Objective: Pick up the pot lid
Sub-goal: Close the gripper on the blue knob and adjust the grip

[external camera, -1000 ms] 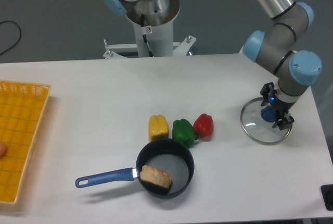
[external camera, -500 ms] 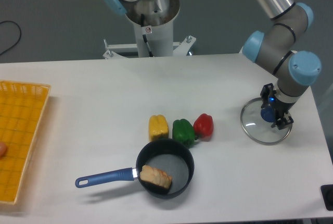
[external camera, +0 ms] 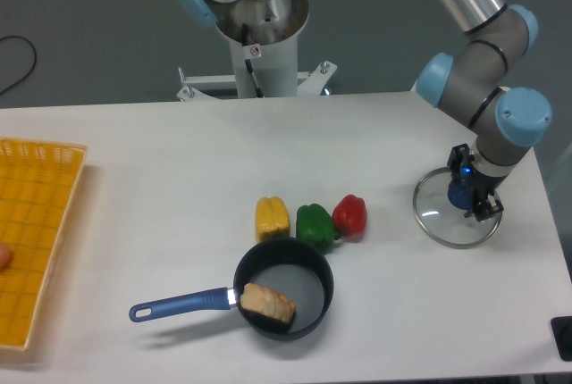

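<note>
The end effector (external camera: 472,181) is seen at the blue knob (external camera: 459,196) of the pot lid (external camera: 438,214), with its fingers spread across the knob's area; whether the knob is clenched between them cannot be told. The round, see-through lid is seen on the white bench (external camera: 161,196), at the right of the view, and its far right part is overlapped by a finger. The arm (external camera: 456,18) is stretched in from the top right.

Left of the lid, well apart from it, a red pepper (external camera: 349,216) is placed just beside a green pepper (external camera: 313,224), and a yellow pepper (external camera: 272,219) is found next to the green one. Below these in the view, a dark pan (external camera: 308,290) is set, its blue handle (external camera: 183,304) pointed left. A brown, bread-like piece (external camera: 267,303) is held in the pan, at the handle side. At the left edge, a yellow-orange crate (external camera: 45,187) is cut off by the frame, with a small reddish thing (external camera: 4,255) partly shown in it.
</note>
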Controlling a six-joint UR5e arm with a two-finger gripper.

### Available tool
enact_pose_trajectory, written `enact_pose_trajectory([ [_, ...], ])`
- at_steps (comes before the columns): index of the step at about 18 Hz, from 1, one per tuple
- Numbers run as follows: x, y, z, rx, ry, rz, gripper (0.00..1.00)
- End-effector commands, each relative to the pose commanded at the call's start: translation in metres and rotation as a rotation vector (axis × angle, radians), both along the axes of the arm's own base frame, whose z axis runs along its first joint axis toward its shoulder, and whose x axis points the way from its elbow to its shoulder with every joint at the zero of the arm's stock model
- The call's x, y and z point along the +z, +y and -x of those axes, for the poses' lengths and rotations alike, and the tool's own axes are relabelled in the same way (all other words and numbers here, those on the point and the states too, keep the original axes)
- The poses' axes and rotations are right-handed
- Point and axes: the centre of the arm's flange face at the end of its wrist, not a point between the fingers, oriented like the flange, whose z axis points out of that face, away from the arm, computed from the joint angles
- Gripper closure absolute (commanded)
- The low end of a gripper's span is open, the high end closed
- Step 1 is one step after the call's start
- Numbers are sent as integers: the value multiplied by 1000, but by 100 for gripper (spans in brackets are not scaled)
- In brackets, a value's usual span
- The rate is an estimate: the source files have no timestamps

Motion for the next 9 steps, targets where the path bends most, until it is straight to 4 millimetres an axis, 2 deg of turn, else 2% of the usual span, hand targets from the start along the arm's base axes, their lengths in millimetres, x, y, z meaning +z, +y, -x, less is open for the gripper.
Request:
enact_pose_trajectory([
  [3, 0, 0, 0, 2, 0, 0, 40],
  [9, 2, 1, -1, 0, 1, 0, 41],
])
